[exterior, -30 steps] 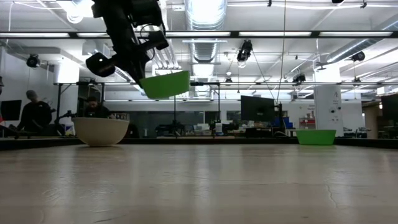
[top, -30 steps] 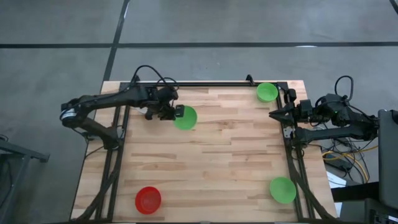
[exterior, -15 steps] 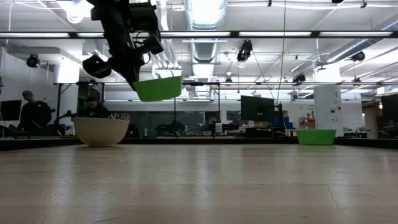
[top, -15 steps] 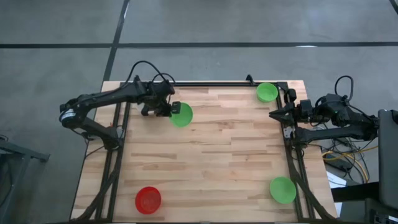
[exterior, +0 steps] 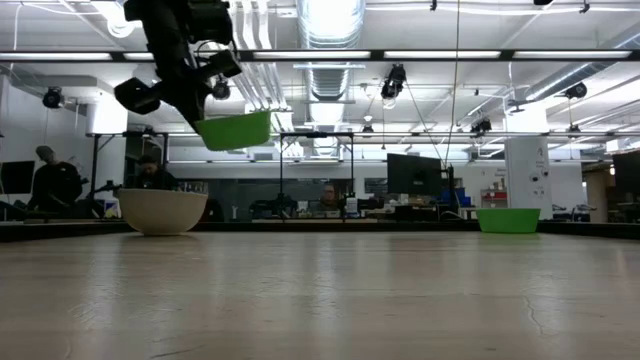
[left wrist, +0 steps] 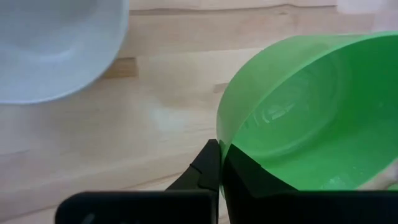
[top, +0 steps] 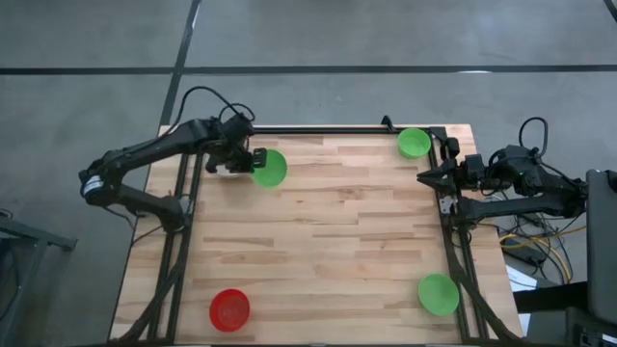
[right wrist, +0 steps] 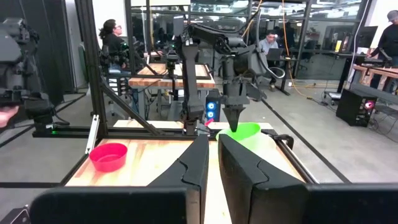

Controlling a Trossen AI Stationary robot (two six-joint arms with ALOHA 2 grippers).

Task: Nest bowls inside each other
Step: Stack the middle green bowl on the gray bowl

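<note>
High view: I noted the left gripper [top: 249,160], clamped on a green bowl's [top: 269,168] rim, had carried it nearer the table's far-left corner, to the right of the whitish bowl [exterior: 162,211]. The right gripper [top: 424,176] waited nearly closed, empty.

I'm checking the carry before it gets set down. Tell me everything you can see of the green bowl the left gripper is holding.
The green bowl is bright green, round, of glossy plastic by its look, and empty. The left gripper is shut on its rim and holds it in the air, slightly tilted, above the wooden table near the far left corner. Only the gripper touches it. The whitish bowl stands on the table close by, apart from it.
</note>
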